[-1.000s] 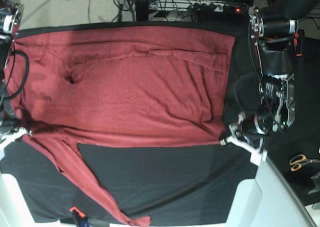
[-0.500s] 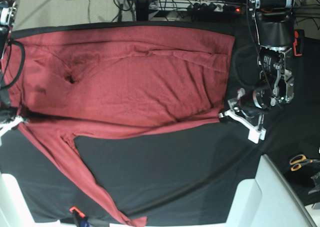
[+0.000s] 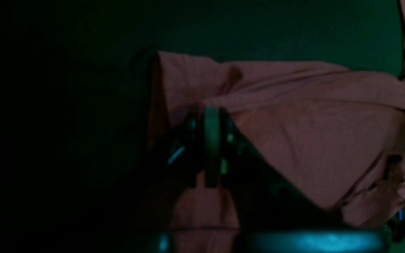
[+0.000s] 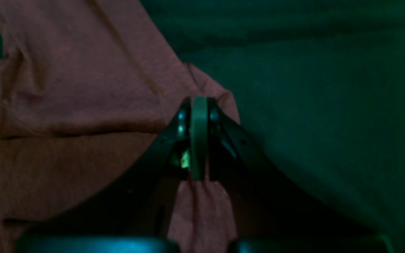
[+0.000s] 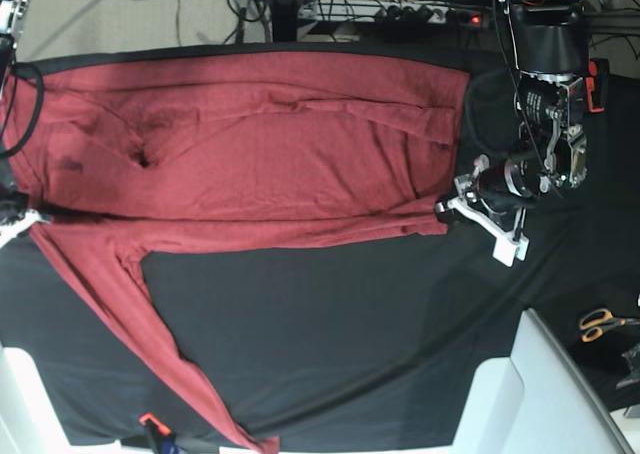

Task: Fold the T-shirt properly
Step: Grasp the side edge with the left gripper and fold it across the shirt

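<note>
The brick-red T-shirt [image 5: 260, 164] lies spread over the far half of the black tablecloth [image 5: 330, 334]. Its near edge is doubled back toward the far side. One long sleeve [image 5: 150, 334] trails diagonally down to the table's front edge. On the right of the base view, my left gripper [image 5: 445, 210] is shut on the shirt's near right corner. The left wrist view shows its fingers [image 3: 211, 119] pinching the red cloth [image 3: 311, 133]. At the left edge, my right gripper [image 5: 24, 218] is shut on the shirt's near left corner. In the right wrist view its closed fingers [image 4: 199, 105] hold the red fabric [image 4: 65, 88].
Orange-handled scissors [image 5: 600, 322] lie at the right, beyond the tablecloth. A white raised surface [image 5: 550, 394] borders the front right, and another [image 5: 25, 404] the front left. A small orange and black tool [image 5: 152, 426] sits at the front edge. Cables and a power strip [image 5: 420, 12] run behind the table.
Both grippers have carried the shirt's near edge toward the far side of the table. The red band is narrower, more black cloth shows in front, and the sleeve has shifted with it.
</note>
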Robot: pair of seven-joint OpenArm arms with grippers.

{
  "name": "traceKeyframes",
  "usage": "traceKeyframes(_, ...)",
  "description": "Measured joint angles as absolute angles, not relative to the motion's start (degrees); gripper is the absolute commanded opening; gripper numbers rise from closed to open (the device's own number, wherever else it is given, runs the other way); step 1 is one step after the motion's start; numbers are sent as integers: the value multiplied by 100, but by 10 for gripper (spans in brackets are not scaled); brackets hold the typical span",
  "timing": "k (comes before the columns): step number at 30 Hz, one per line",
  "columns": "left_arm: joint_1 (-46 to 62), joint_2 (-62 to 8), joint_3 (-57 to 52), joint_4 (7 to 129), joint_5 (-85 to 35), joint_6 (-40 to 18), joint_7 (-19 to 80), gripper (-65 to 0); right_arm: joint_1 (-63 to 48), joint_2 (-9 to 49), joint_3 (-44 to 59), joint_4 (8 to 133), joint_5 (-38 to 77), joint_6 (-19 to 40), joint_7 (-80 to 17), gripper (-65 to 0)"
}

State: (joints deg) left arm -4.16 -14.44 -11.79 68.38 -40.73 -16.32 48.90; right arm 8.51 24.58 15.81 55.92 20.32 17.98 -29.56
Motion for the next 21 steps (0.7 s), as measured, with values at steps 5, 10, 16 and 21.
traceKeyframes(5, -285, -1448, -1219, 7002, -4066, -1629, 4895, -650, 676, 2456, 1581, 5808, 2018, 1798, -2956, -650)
traceKeyframes(10, -331, -1452, -1210, 7063, -4071, -1634, 4890, -650, 408, 2410, 1922, 6370, 2053, 1820, -3055, -650)
traceKeyframes(16, -139, -1446, -1184, 7124, -4062, -1640, 4915, -650, 344, 2460, 2228, 6379, 2032, 1833, -3374, -650)
traceKeyframes(21, 64, -1444, -1223, 7533, -4069, -1643, 4897, -650, 213, 2445, 2224, 6394, 2045, 1839, -3391, -650)
